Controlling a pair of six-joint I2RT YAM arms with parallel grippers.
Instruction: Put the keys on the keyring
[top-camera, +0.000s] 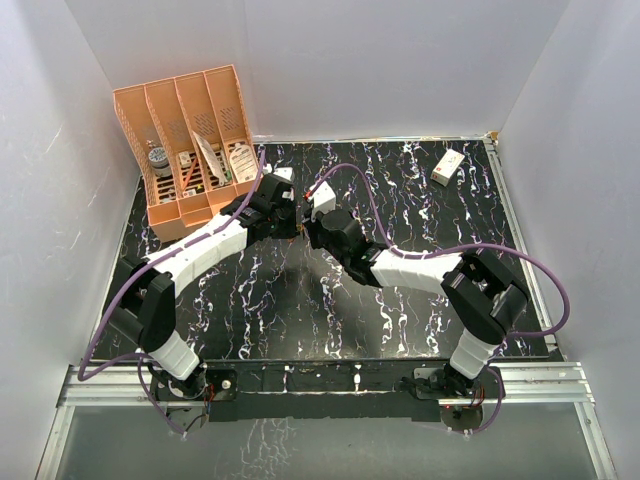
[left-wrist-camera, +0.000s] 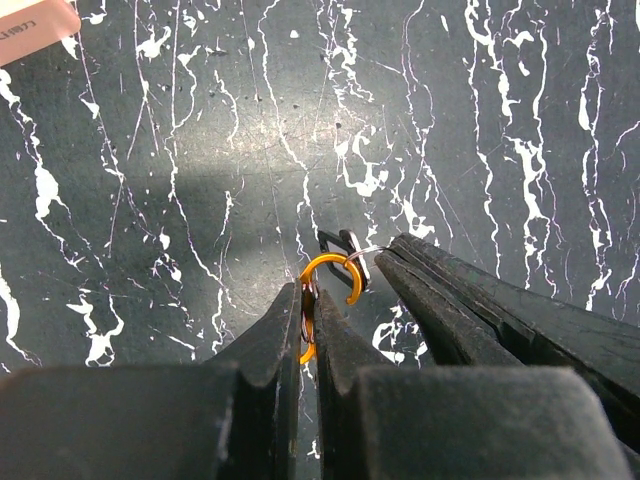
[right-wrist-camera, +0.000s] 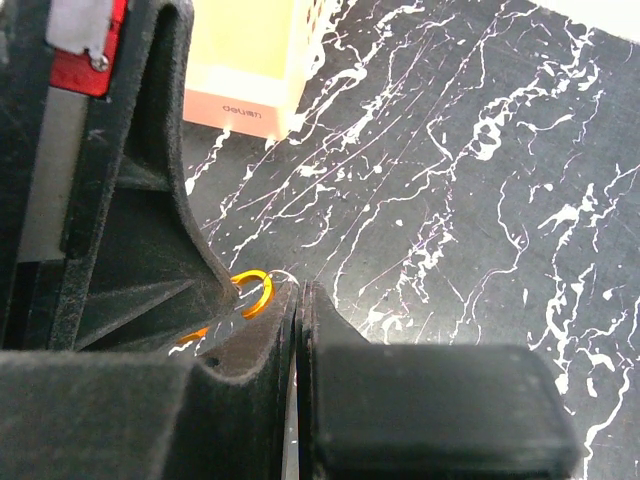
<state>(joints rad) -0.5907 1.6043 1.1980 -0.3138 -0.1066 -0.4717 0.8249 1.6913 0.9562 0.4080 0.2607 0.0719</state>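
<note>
My two grippers meet above the middle of the dark marble table (top-camera: 400, 320). The left gripper (top-camera: 290, 222) (left-wrist-camera: 308, 292) is shut on the lower stem of the yellow-orange keyring (left-wrist-camera: 328, 263), whose open hook curls above the fingertips. The keys (left-wrist-camera: 342, 243), a small dark piece with a silvery wire, sit against that hook. The right gripper (top-camera: 309, 229) (right-wrist-camera: 299, 288) is shut, and a thin silvery edge shows in its seam. In the left wrist view its fingers (left-wrist-camera: 460, 305) reach the keys' wire from the right. The keyring (right-wrist-camera: 260, 290) shows just left of the right fingertips.
An orange slotted organizer (top-camera: 190, 150) with small items stands at the back left. A white rectangular box (top-camera: 448, 166) lies at the back right. White walls close in the table on three sides. Purple cables arch over both arms.
</note>
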